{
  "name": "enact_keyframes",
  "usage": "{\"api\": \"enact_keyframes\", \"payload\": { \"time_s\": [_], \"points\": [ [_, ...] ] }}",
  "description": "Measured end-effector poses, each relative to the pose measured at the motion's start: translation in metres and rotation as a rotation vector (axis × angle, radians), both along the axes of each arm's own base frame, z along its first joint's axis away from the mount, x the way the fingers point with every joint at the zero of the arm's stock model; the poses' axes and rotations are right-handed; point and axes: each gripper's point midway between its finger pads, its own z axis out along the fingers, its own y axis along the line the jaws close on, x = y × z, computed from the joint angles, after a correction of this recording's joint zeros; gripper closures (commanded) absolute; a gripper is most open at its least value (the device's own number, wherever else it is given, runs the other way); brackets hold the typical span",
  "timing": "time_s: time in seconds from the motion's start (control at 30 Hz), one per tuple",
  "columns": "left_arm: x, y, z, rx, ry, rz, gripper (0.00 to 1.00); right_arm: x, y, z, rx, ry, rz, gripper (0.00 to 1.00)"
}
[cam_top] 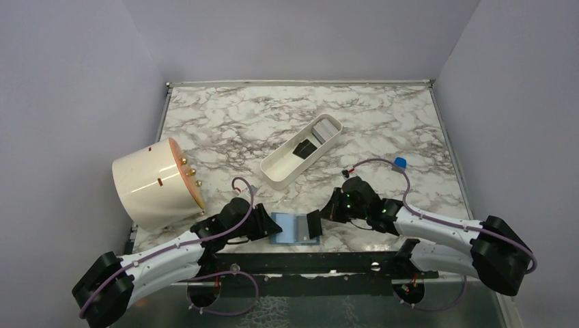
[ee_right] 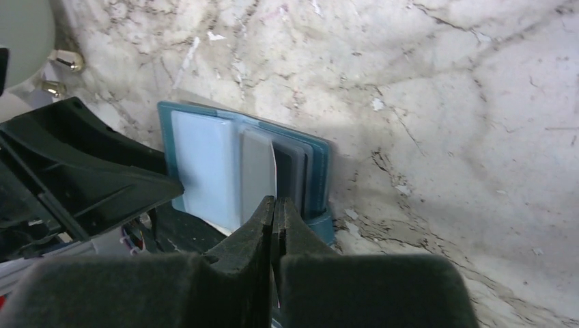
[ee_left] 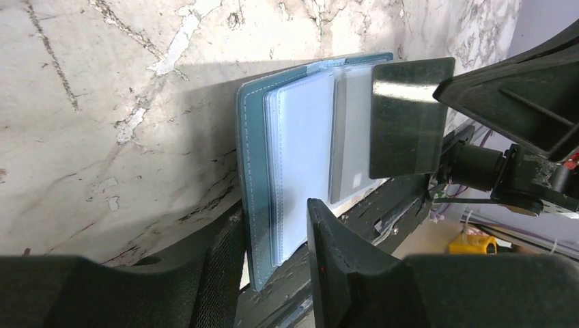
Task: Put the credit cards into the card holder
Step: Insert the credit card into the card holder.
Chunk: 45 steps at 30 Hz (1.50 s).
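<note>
The teal card holder lies open at the table's near edge, clear pockets up. A grey card sits in one pocket. My right gripper is shut on a black credit card, held on edge just above the holder's right half. My left gripper is open partway, straddling the holder's near left part: one finger by the cover's outer edge, the other over the pockets. More credit cards lie in the white tray.
A white drum-shaped container with brass knobs lies on its side at the left. A small blue object sits to the right of the tray. The holder's near corner lies just short of the table's black front edge.
</note>
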Motion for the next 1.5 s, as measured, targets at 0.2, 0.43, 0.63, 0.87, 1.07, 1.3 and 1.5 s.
{"api": "enact_keyframes", "payload": {
  "time_s": [0.2,0.43,0.63,0.87,1.07,1.3,1.5],
  "points": [
    [-0.002,0.003,-0.003,0.017,0.004,-0.002,0.83,-0.001,-0.006,-0.013,-0.029,0.022,-0.024,0.99],
    [-0.002,0.003,-0.001,0.014,-0.003,-0.004,1.00,-0.001,-0.006,-0.013,-0.025,0.029,-0.035,0.99],
    [-0.002,0.003,-0.002,0.015,-0.003,-0.004,1.00,0.001,0.004,-0.003,0.034,0.015,-0.030,0.99],
    [-0.002,0.004,-0.002,0.017,-0.001,-0.004,1.00,-0.005,0.021,0.004,0.083,-0.006,0.020,0.99],
    [-0.002,0.003,-0.003,0.017,0.000,-0.004,1.00,-0.009,0.030,-0.012,0.062,0.017,0.043,0.99],
    [-0.002,0.003,-0.002,0.017,0.000,-0.003,1.00,-0.007,0.037,-0.018,0.071,0.014,0.053,0.99],
    [-0.002,0.004,-0.003,0.019,-0.001,-0.002,1.00,-0.003,0.043,-0.018,0.090,0.000,0.056,0.99]
  ]
}}
